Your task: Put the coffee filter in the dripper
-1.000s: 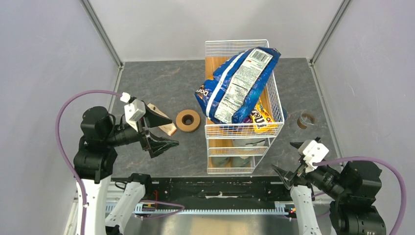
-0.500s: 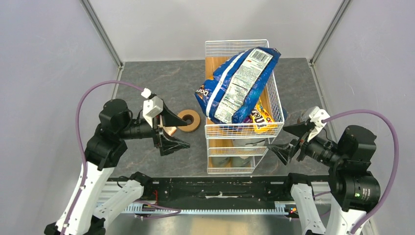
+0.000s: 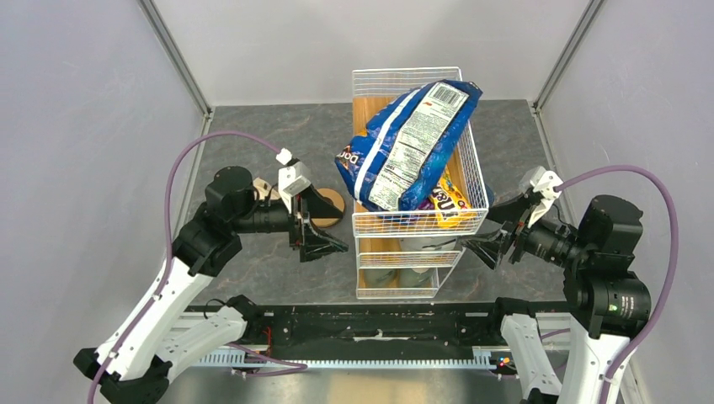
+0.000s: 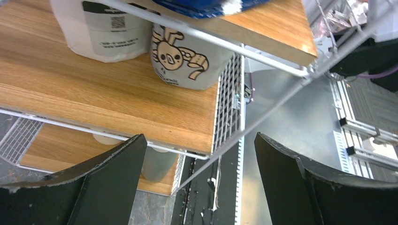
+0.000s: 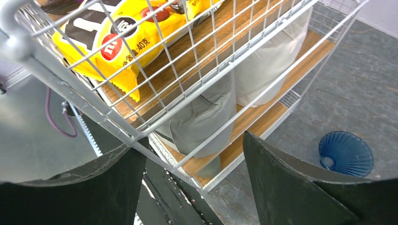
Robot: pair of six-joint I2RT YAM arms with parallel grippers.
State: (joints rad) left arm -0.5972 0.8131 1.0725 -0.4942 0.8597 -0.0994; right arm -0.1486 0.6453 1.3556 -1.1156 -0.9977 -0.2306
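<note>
The dripper point(image 5: 346, 153), a dark blue ribbed cone, sits mouth-up on the grey table beyond the wire rack in the right wrist view. The top view shows only a sliver of it. The coffee filter is out of view as a single sheet. Only a tan sliver of the paper stack point(image 3: 264, 187) peeks out by the left arm. My left gripper point(image 3: 341, 229) point(image 4: 199, 138) is open and empty, pointing at the rack's left front corner. My right gripper point(image 3: 478, 232) point(image 5: 193, 140) is open and empty at the rack's right front corner, with a rack wire crossing between its jaws.
The white wire rack point(image 3: 421, 224) stands mid-table, with a blue chip bag point(image 3: 408, 147) and a yellow candy bag point(image 5: 117, 42) on top. White tubs point(image 4: 183, 61) stand on its wooden shelves. An orange-brown ring point(image 3: 335, 202) lies half hidden behind my left fingers.
Both arms swung inward to the rack. The left gripper moved right, over the ring. The right gripper rose from the near edge to the rack's corner, and its jaws narrowed a little.
</note>
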